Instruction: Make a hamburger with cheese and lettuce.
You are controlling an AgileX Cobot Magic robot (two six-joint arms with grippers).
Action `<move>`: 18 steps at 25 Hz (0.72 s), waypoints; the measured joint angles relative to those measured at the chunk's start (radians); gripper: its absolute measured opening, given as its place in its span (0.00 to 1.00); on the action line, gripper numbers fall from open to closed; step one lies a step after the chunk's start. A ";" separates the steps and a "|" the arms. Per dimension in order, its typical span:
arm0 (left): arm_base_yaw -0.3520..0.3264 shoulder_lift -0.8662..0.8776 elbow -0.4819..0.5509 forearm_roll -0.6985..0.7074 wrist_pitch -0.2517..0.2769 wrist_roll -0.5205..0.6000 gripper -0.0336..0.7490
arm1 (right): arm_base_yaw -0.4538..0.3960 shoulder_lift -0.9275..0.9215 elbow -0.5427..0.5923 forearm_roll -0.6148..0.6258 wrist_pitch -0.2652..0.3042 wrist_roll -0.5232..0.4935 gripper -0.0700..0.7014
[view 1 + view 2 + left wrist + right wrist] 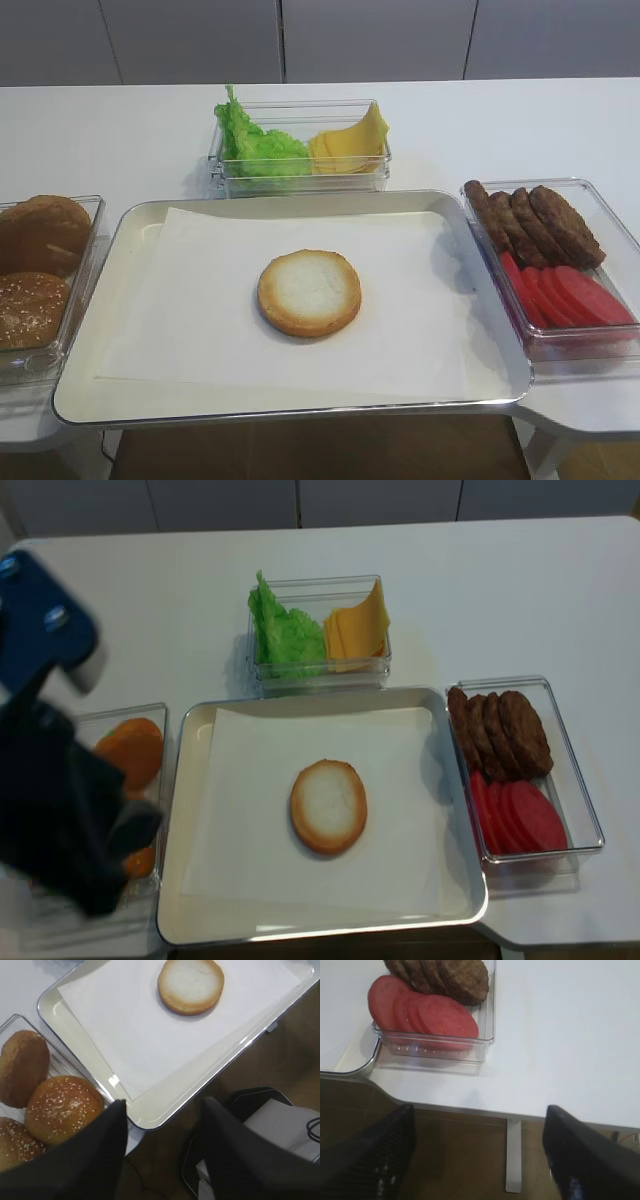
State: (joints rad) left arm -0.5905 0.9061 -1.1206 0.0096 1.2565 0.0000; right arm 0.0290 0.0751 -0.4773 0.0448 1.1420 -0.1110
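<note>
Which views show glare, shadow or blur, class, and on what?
Left wrist view: a bright glint on the tray rim, and the left gripper looms dark and soft-edged up close. Right wrist view: the right gripper is likewise blurred, the tomato slices sharp. Realsense high view: the left arm is a blurred dark mass; the bun half casts a faint shadow.

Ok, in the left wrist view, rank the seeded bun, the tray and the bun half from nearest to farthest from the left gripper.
1. Seeded bun: in its clear bin, right beside the left gripper's near finger.
2. Tray: its near rim lies just beyond the open jaws.
3. Bun half: cut face up on the paper, near the middle of the tray.
</note>
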 joint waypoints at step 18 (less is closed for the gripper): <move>0.000 -0.632 0.279 -0.058 0.018 0.119 0.49 | 0.000 0.000 0.000 0.000 0.000 0.000 0.89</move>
State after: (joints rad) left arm -0.5905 0.2743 -0.8414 -0.0488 1.2749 0.1192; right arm 0.0290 0.0751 -0.4773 0.0448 1.1420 -0.1110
